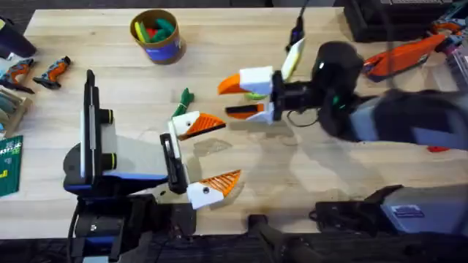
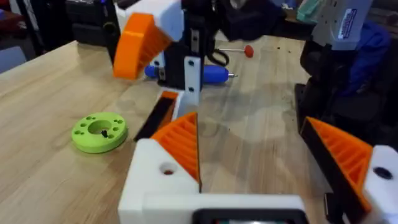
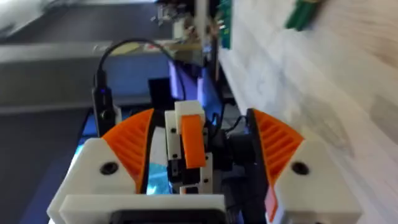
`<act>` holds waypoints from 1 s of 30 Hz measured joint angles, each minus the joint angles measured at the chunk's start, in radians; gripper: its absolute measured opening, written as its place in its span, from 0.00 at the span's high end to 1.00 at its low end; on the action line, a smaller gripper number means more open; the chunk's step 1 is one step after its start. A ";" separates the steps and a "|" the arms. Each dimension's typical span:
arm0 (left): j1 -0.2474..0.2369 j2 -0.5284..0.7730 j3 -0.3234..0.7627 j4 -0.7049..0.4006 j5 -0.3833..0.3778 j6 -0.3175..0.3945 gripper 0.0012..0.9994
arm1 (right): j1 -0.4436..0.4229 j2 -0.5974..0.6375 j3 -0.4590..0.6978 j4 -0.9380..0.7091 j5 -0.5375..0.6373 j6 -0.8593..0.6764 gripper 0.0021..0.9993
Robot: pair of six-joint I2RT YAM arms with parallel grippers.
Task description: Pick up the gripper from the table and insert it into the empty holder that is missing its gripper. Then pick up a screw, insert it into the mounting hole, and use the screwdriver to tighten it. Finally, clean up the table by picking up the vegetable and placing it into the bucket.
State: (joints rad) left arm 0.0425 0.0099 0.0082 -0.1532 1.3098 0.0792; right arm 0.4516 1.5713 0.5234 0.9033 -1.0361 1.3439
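Observation:
My left gripper (image 1: 227,150) lies open low over the table. Both its white mounts carry orange ridged tips, and one mount shows a mounting hole (image 2: 168,169). A holder without a tip and a loose gripper are out of view. My right gripper (image 1: 224,98) is open and rolled on its side, one finger above the other, facing the left gripper. The orange strip on a white piece (image 3: 193,140) seen between its pads is the left gripper's tip, farther off. The blue screwdriver (image 2: 211,73) lies behind the right gripper. The dark-green vegetable (image 1: 183,102) lies near the left gripper. The bucket (image 1: 156,35) stands at the back.
A lime-green disc (image 2: 99,130) with holes sits on the table by the right gripper's lower finger. A thin rod with a red handle (image 2: 249,51) lies beyond the screwdriver. Tools lie along the table's left edge (image 1: 33,73) and an orange tool (image 1: 409,52) at the far right.

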 joint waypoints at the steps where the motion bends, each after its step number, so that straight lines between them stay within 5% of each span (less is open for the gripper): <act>1: 0.000 0.000 0.000 0.000 0.000 0.000 0.01 | -0.021 -0.032 0.014 -0.099 0.000 -0.045 0.20; 8: 0.000 0.000 0.000 0.000 0.001 0.000 0.01 | -0.173 -0.210 0.198 -0.803 0.004 -0.438 0.20; 15: 0.000 0.000 0.000 0.000 0.003 0.000 0.01 | -0.235 -0.228 0.463 -1.352 0.072 -0.823 0.20; 30: 0.000 0.000 0.000 0.000 0.003 0.000 0.01 | -0.184 -0.196 0.875 -1.828 0.539 -1.174 0.22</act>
State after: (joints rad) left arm 0.0425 0.0101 0.0082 -0.1535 1.3132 0.0792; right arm 0.2674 1.3757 1.3984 -0.9247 -0.4969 0.1696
